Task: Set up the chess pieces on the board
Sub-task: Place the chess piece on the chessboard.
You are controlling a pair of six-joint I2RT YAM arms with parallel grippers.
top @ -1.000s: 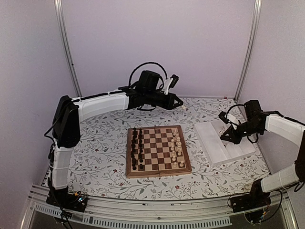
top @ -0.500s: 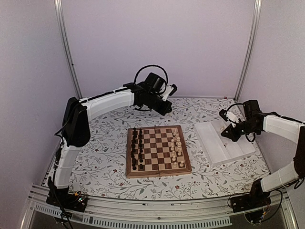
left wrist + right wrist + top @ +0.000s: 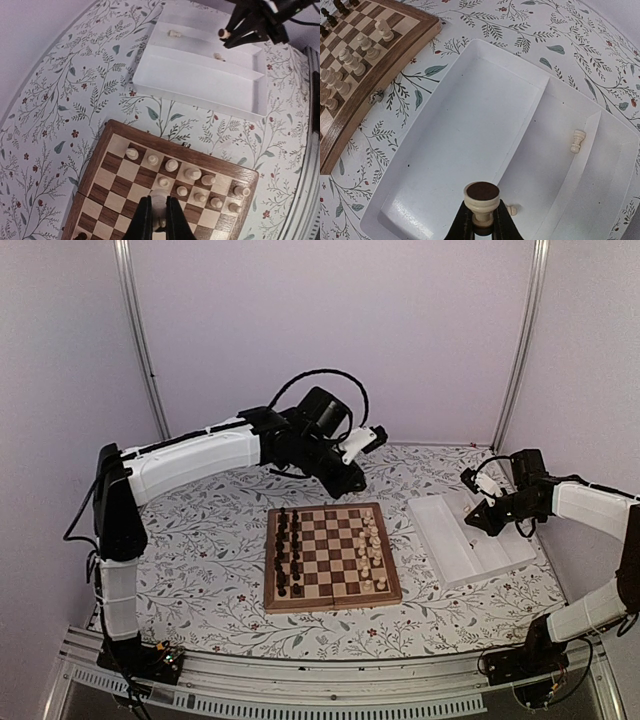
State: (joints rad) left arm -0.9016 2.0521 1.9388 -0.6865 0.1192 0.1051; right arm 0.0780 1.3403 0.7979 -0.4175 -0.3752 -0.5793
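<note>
Left gripper (image 3: 158, 202): mine, clenched on a cream chess piece (image 3: 159, 212), bottom centre, above the board (image 3: 332, 604).
Right gripper (image 3: 481, 212): grasping a felt-bottomed cream piece (image 3: 481, 195) over the white tray (image 3: 470, 125).
Other cream pieces (image 3: 368, 552): board's right columns.

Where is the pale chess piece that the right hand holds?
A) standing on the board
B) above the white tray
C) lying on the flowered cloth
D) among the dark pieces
B: the right hand is shut on a pale chess piece, with the white tray directly beneath it and the board off to one side.
</note>
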